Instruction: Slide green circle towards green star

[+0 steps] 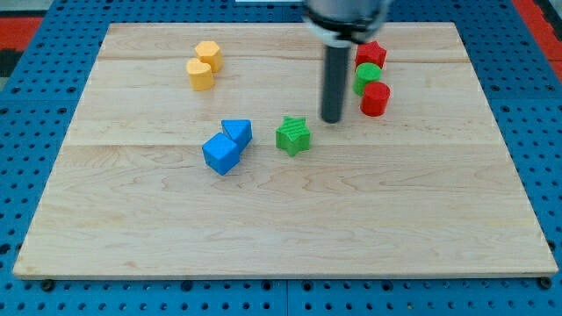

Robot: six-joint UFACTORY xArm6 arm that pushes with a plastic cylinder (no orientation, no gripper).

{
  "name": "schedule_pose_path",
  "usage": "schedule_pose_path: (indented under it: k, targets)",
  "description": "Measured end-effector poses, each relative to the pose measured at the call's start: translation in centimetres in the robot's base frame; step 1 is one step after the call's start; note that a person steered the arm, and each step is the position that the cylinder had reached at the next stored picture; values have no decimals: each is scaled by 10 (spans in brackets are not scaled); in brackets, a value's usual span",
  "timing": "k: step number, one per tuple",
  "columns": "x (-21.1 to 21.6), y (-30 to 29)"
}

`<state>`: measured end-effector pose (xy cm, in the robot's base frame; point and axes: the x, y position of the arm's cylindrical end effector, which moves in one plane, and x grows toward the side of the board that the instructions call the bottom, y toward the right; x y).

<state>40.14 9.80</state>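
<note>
Tip [332,119] down on the pale wooden board [281,228], touching no block, holding nothing.

Small green circle block [367,77] just to the view's right of the rod and slightly above the tip, wedged between red star block [371,53] and red cylinder [375,99]. Green star block [293,135] to the lower left of the tip, near it. No containers in view.

the pale wooden board [281,211] shows a smooth matt grain with plank seams. the small green star-shaped block [293,135] and the green round block [367,77] look like matt plastic. the dark cylindrical rod [333,83] has a slight metallic sheen.
</note>
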Motion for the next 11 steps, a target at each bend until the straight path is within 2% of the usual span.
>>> schedule_pose_path:
  k: [1,2,3,4,6,7,8,9,10,11]
  targets:
    - [16,47]
    - [-4,79]
    - [-51,95]
    - [-80,53]
    - [-81,-76]
    - [-107,-56]
    - [-103,-125]
    - [-91,-140]
    - [-73,-117]
    - [-80,-97]
